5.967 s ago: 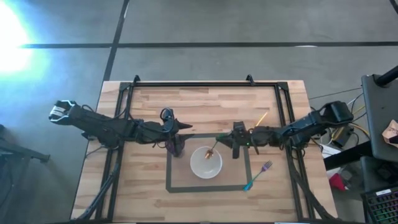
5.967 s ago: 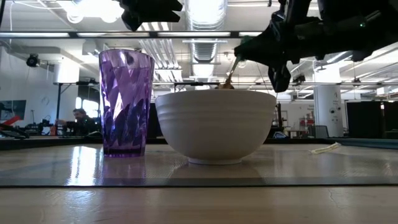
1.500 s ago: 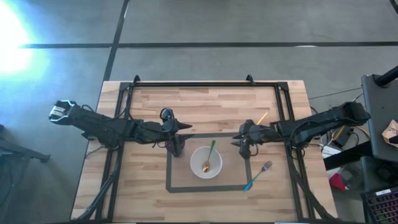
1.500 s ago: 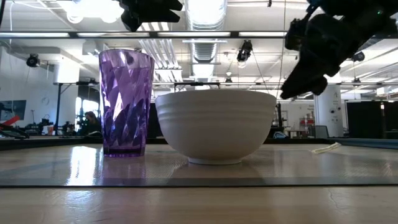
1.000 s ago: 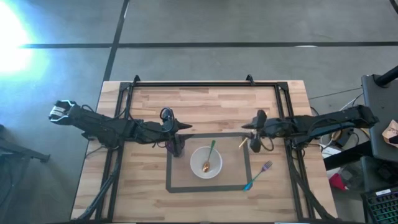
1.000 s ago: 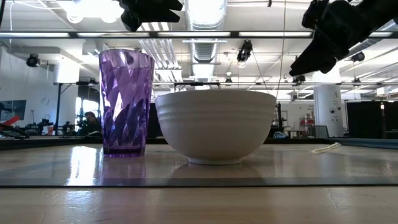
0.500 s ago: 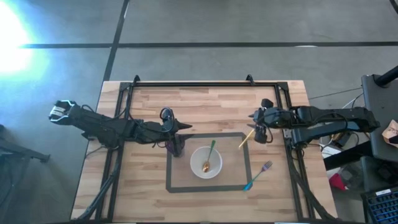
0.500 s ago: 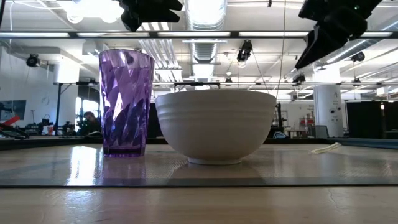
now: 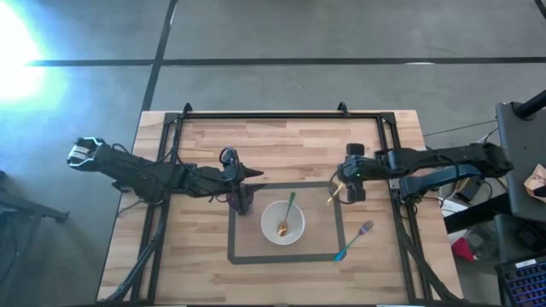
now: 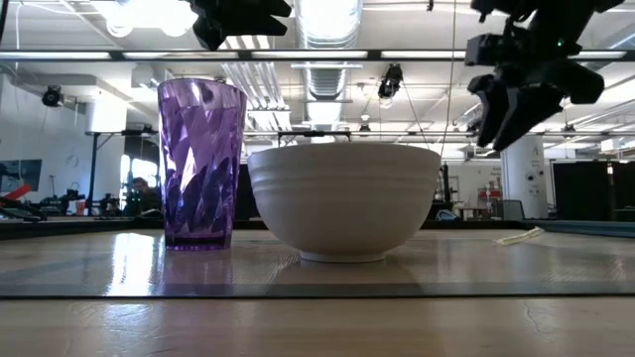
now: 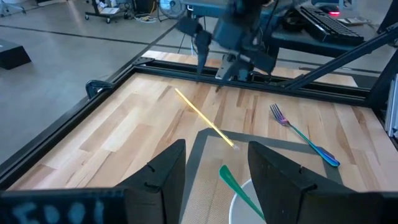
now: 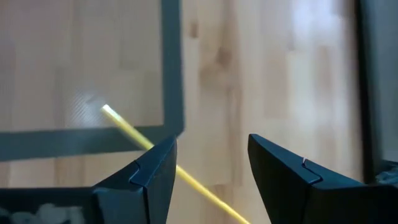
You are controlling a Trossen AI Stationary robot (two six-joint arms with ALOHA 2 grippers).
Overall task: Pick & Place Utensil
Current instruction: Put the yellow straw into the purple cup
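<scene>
Right gripper (image 9: 347, 181) hangs with its fingers spread and empty above a thin yellow stick (image 9: 336, 190), which looks like a chopstick and lies flat on the table (image 9: 290, 141), its lower end reaching across the dark tape border (image 9: 285, 257) onto the mat at about two o'clock from the white bowl (image 9: 282, 223). By its look the stick is light, stiff and narrow, with a smooth surface that may roll or skid under a careless pinch; I judge the best hold to be across its width near the middle, with the fingers set square to its length so it does not swing or tip once lifted. Because it lies flush on the wood, the fingertips would need to come right down to the surface. Inside the bowl a spoon with a green handle (image 9: 287, 214) already rests. At about four o'clock from the bowl lies a fork with a teal handle (image 9: 354, 241), outside the border. At ten o'clock stands a purple cup (image 10: 200, 164), over which the left gripper (image 9: 240, 194) waits, fingers parted and empty.
</scene>
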